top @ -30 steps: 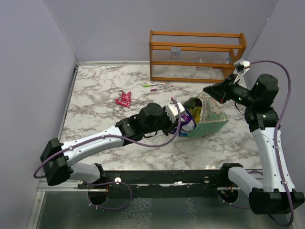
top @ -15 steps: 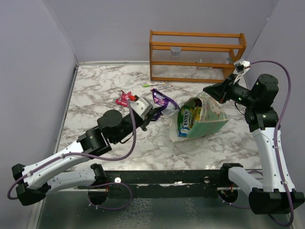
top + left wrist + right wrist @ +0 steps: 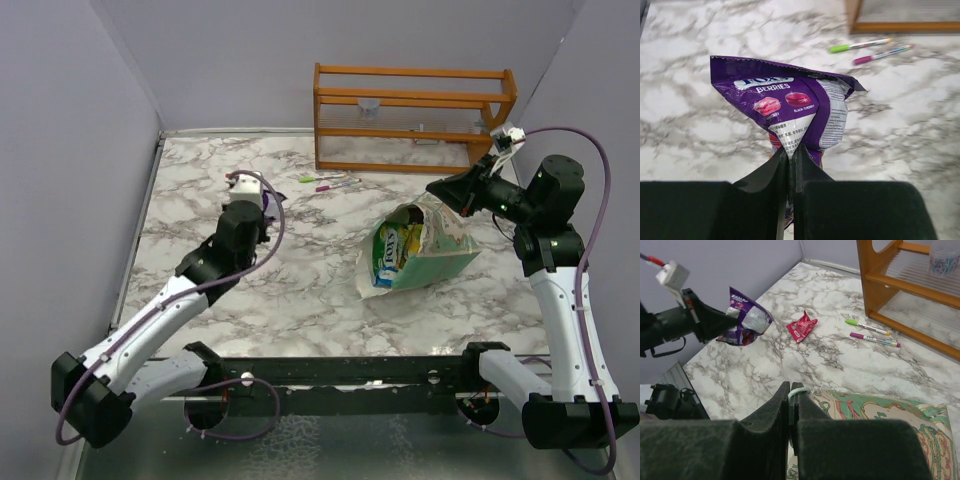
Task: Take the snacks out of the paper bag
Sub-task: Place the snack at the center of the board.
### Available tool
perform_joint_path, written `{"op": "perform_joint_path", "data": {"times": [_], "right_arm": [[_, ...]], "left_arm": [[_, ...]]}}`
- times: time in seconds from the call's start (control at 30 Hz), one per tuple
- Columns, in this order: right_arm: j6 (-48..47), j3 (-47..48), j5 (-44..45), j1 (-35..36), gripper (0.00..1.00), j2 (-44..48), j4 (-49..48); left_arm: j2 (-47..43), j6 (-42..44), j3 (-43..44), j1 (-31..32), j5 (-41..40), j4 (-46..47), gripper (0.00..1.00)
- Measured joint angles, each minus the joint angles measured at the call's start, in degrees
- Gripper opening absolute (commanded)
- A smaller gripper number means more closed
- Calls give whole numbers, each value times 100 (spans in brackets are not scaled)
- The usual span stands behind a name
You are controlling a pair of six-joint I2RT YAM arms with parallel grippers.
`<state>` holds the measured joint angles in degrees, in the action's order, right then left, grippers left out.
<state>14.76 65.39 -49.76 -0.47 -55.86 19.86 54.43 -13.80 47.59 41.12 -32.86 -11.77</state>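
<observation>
The mint-green and cream paper bag [image 3: 437,252] lies on its side, mouth facing left, with a green-yellow packet [image 3: 386,255] showing inside. My right gripper [image 3: 438,190] is shut on the bag's string handle [image 3: 799,391] and holds the top edge up; the bag also shows in the right wrist view [image 3: 880,415]. My left gripper [image 3: 250,188] is shut on a purple packet [image 3: 790,107] and holds it over the back-left table. A pink-red packet [image 3: 801,326] lies on the table just beyond it; my left arm hides it in the top view.
An orange wooden rack [image 3: 415,118] stands at the back. A green pen and a pink pen [image 3: 325,181] lie in front of it, and they also show in the left wrist view [image 3: 860,46]. Grey walls close the left, back and right sides.
My left gripper has drawn the purple packet out of the bag's mouth and carried it left and back, over the pink-red packet. The right arm and the bag have stayed still.
</observation>
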Motion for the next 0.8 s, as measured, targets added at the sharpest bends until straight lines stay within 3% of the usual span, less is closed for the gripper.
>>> {"op": "perform_joint_path", "data": {"times": [0.23,0.4,0.6,0.8], "right_arm": [[0,0,0,0,3,0,0],[7,-4,0,0,3,0,-26],[2,-33,0,0,3,0,-42],[-4,-33,2,0,3,0,-39]], "left_arm": [[1099,-673,549,-2216,1255,-879,0],[1550,-1440,855,-3427,1829,-879,0],[2376,-2400,1268,-3897,2179,-737,0],[3449,-2260,2072,-4172,2826,-586,0]]}}
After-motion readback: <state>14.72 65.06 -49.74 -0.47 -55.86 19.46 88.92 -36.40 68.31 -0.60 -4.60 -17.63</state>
